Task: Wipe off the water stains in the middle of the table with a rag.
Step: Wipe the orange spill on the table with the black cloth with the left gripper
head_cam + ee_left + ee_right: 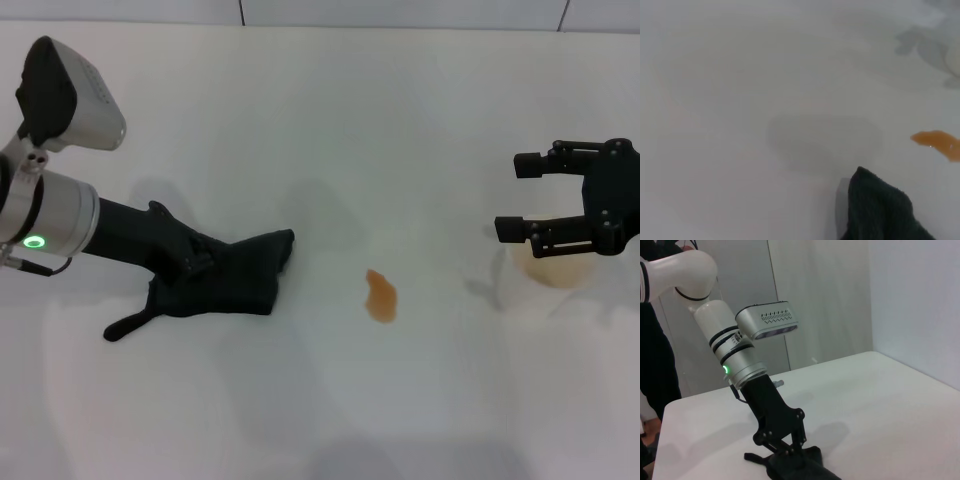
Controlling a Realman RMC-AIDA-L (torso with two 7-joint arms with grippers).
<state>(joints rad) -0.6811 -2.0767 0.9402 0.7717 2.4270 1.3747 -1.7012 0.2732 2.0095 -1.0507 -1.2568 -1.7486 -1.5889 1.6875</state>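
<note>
Nearest the robot's body on the broad plain white smooth table [330, 400]: nothing but bare sheen. Further out, toward the left: one black soft wrinkled rag [225, 285], lying flat with a narrow tail-like strip trailing off its near left corner. On that rag, pressed down from the left at a slant: the left gripper [205, 265], black, fingers buried in the cloth and seemingly pinching it, though hard to tell apart from the fabric; confirmed from the right wrist view, with the left gripper [787, 452] down on the rag [800, 467]. Just right of the rag, apart from it, near the table's middle: one small orange-brown irregular oval blot, the water stains [381, 296], unwiped; also visible in the left wrist view [940, 144] beyond a corner of the rag [880, 210]. Well to the right: the right gripper [527, 196], black, fingers spread, hovering over one translucent white cup [556, 270], holding nothing.
</note>
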